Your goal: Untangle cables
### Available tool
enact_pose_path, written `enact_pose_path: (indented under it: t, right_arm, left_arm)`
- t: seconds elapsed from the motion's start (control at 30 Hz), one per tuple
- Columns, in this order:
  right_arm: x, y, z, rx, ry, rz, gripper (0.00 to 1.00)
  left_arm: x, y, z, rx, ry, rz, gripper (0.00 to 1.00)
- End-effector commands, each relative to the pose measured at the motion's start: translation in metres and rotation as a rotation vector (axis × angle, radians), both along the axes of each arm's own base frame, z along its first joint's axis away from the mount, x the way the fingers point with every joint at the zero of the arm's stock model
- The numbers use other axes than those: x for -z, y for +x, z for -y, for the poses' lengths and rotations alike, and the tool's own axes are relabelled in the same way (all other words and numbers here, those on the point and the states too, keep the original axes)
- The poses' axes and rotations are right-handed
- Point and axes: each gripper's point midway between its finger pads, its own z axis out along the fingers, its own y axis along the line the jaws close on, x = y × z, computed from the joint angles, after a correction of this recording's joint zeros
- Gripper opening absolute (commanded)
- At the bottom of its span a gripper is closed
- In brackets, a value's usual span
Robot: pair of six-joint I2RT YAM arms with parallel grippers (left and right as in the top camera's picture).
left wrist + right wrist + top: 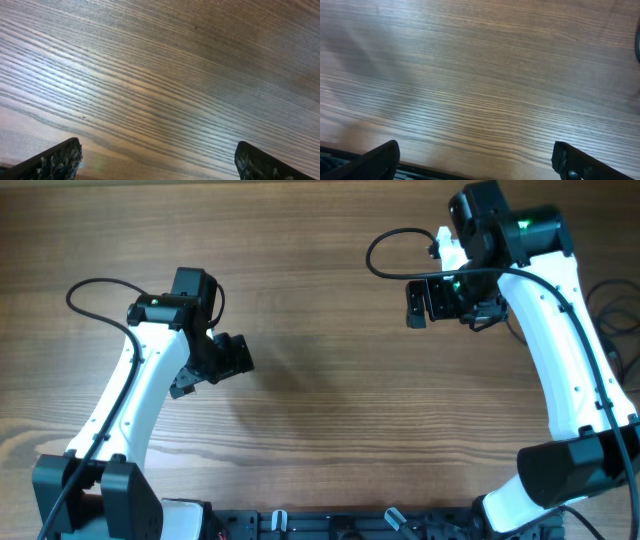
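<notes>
Thin dark wires (612,308) lie in loose loops at the table's far right edge, partly hidden behind my right arm. A sliver of dark wire (638,44) shows at the right edge of the right wrist view. My left gripper (232,360) hovers over bare wood left of centre, open and empty (157,162). My right gripper (424,300) is at the back right, pointing down, open and empty (475,160). No cable lies between either pair of fingers.
Thicker black arm cables (95,288) arch off the left arm and the right arm (390,242). A black rail with fittings (330,525) runs along the front edge. The wooden tabletop (320,400) spans the middle.
</notes>
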Motion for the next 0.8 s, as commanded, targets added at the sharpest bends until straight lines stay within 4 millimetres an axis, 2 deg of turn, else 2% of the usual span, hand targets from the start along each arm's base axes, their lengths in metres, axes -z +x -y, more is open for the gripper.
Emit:
enact_pose_path:
  t: [0.0, 0.17, 0.27, 0.4, 0.53, 0.63, 0.77]
  right_arm:
    - [0.013, -0.009, 0.008, 0.013, -0.036, -0.005, 1.00]
    - [0.037, -0.033, 0.013, 0.066, -0.007, 0.080, 1.00]
    - [0.040, -0.040, 0.015, 0.144, 0.038, 0.190, 1.00]
    - [0.020, -0.048, 0.015, 0.186, 0.132, 0.414, 1.00]
    - [-0.002, -0.063, 0.028, 0.203, 0.135, 0.575, 1.00]
    - [-0.008, -0.071, 0.030, 0.203, 0.142, 0.596, 1.00]
    - [-0.006, -0.070, 0.029, 0.203, 0.139, 0.585, 1.00]
  left_arm:
    - [-0.003, -0.005, -0.004, 0.019, 0.019, 0.025, 1.00]
    - [-0.008, -0.018, -0.005, 0.035, 0.007, 0.135, 1.00]
    - [-0.024, -0.023, -0.002, 0.037, -0.029, 0.293, 1.00]
    - [-0.066, -0.031, -0.001, 0.038, -0.069, 0.542, 1.00]
    - [-0.100, -0.047, -0.007, 0.030, -0.059, 0.716, 1.00]
    - [-0.112, -0.053, -0.008, 0.029, -0.067, 0.778, 1.00]
    - [-0.112, -0.054, -0.008, 0.029, -0.067, 0.773, 1.00]
